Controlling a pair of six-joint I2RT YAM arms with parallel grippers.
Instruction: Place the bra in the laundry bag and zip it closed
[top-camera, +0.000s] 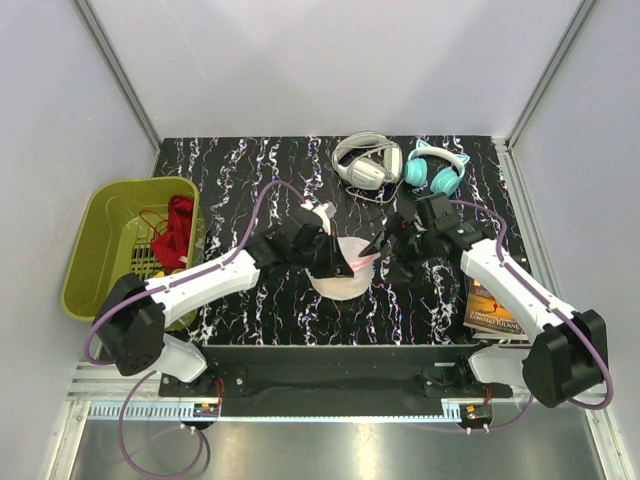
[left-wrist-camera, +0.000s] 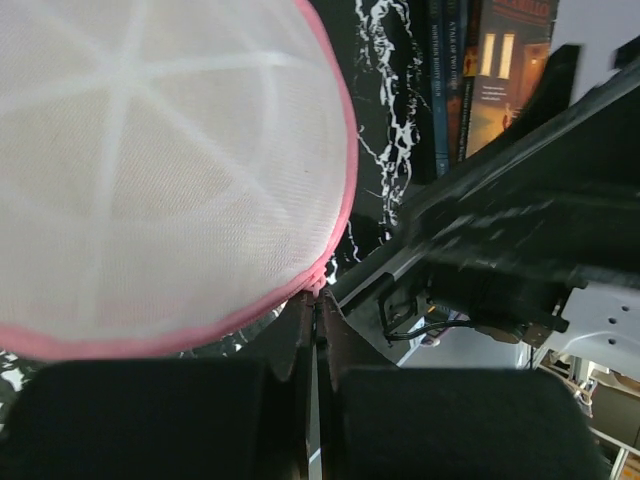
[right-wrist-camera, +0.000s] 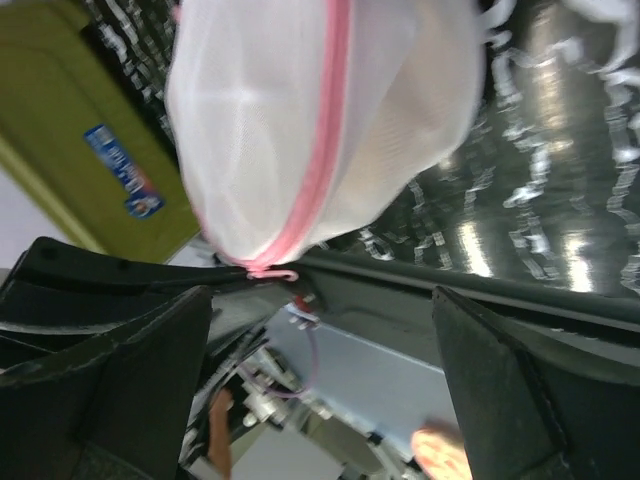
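Bag and left gripper: the laundry bag (top-camera: 343, 272) lies just ahead of the left gripper (left-wrist-camera: 316, 312), whose two black fingers (left-wrist-camera: 150, 420) are pressed together on the pink trim at the dome's lower edge.
Bag and right gripper: the right gripper (right-wrist-camera: 320, 300) faces the bag from the other side with its jaws spread wide; the pink zip pull (right-wrist-camera: 272, 270) hangs between the fingers, nearer the left one in the wrist view, and neither finger touches it.
Where the bag is: mid-table between the two arms, toward the near edge. I cannot tell whether it rests on the table (top-camera: 250, 180) or hangs clear.
Bag's look: a white mesh dome with pale spoke-like ribs and a pink rim. The pink zip line runs unbroken down its face as far as the right wrist view shows.
Bra: only a peach tint (right-wrist-camera: 430, 130) shows through the mesh on one side; its shape is not readable.
Around it: olive basket (top-camera: 95, 215) with a dark red garment (top-camera: 178, 228) at the left, white headphones (top-camera: 367, 160) and teal headphones (top-camera: 436, 170) at the back, a book (top-camera: 492, 308) by the right arm.
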